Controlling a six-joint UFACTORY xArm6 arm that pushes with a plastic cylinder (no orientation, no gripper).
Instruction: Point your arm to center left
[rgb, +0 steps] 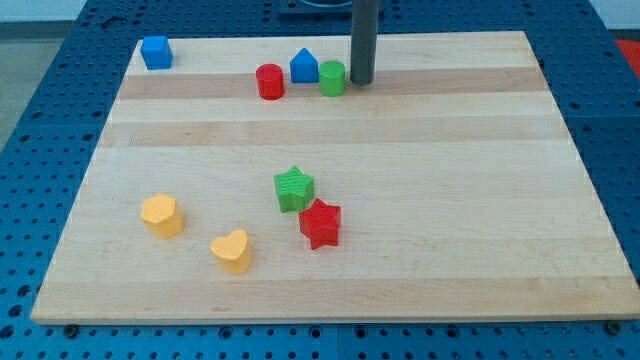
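Note:
My rod comes down from the view's top and its tip (361, 81) rests on the wooden board (450, 200) near the top middle. The tip is just right of a green cylinder (332, 78). A blue house-shaped block (304, 66) and a red cylinder (270, 81) stand left of the green cylinder. A blue cube (155, 51) sits at the top left corner. A green star (294, 188) and a red star (320, 223) lie touching near the middle. A yellow hexagon-like block (161, 214) and a yellow heart (232, 250) lie at the bottom left.
The board lies on a blue perforated table (40, 120) that shows on all sides of it.

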